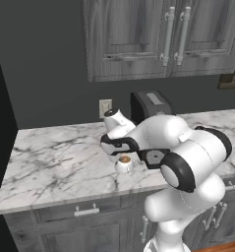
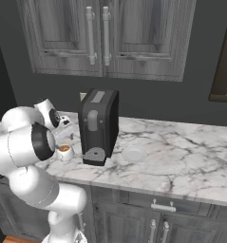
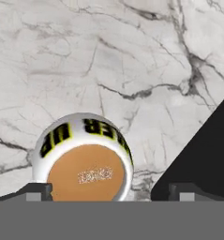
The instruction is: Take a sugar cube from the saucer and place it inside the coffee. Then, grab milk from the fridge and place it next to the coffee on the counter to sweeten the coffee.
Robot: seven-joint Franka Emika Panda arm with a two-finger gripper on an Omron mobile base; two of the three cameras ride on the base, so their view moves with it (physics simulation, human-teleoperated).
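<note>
The claw (image 3: 108,190) is hanging directly over the coffee (image 3: 83,157), its two dark tips spread wide and gripping nothing, one showing at each side of the cup's rim in the hand view. The coffee is sitting just below the claw on the counter (image 3: 85,61): a squat white cup with black and yellow lettering around its outside and flat brown liquid filling it. A small pale speckled patch is showing at the middle of the liquid; whether it is a sugar cube cannot be told. From the right base view, the cup (image 2: 64,151) is standing just beside the black machine (image 2: 99,124), and the saucer (image 2: 134,154) is lying beyond that machine, well apart from the claw, pale, round and flat on the marble.
</note>
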